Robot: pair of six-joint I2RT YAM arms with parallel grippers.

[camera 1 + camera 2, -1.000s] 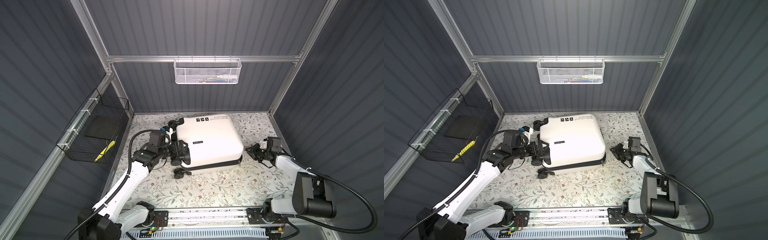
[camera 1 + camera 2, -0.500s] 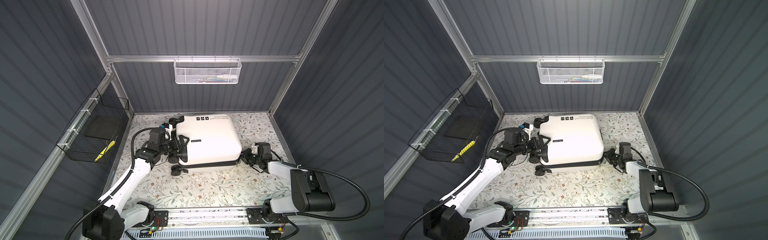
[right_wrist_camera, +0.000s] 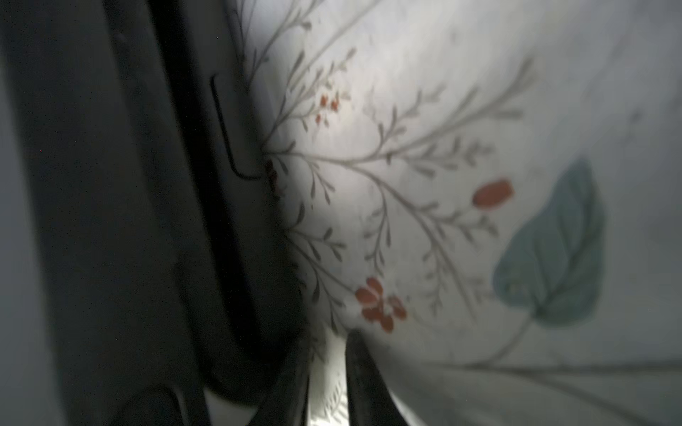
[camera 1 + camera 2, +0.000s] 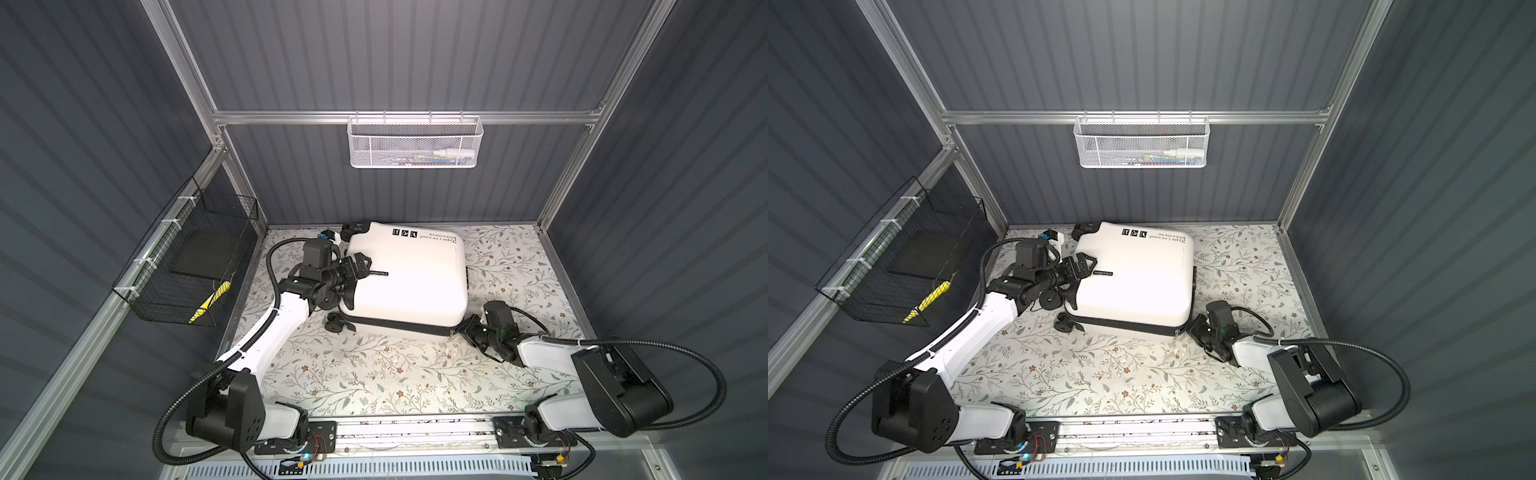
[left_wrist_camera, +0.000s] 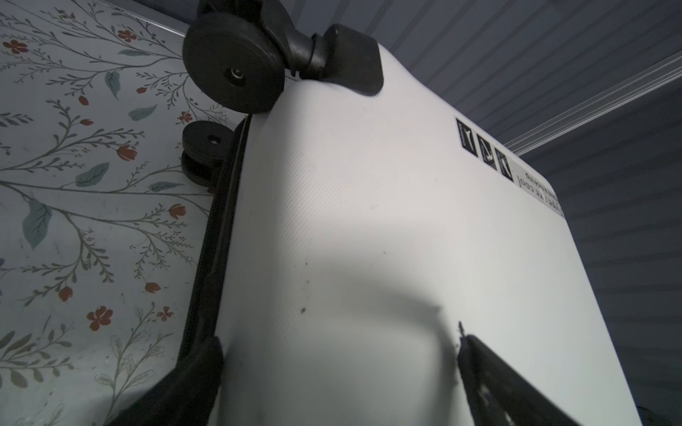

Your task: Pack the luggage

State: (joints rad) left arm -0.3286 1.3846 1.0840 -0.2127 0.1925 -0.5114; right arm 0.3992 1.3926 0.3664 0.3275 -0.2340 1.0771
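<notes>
Left jaws wide astride the luggage [image 4: 411, 282] (wheel end); right jaws narrow.

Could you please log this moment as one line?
luggage: closed, lying flat | left gripper: open, straddling wheel-end edge | right gripper: low at near corner, grip unclear

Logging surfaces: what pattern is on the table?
The table bears a pale floral print: grey branches, teal leaves, red flowers. Clearest in left wrist view.

basket [image 4: 414, 143] contents indistinct, luggage [image 3: 110, 221] edge blurred
</notes>
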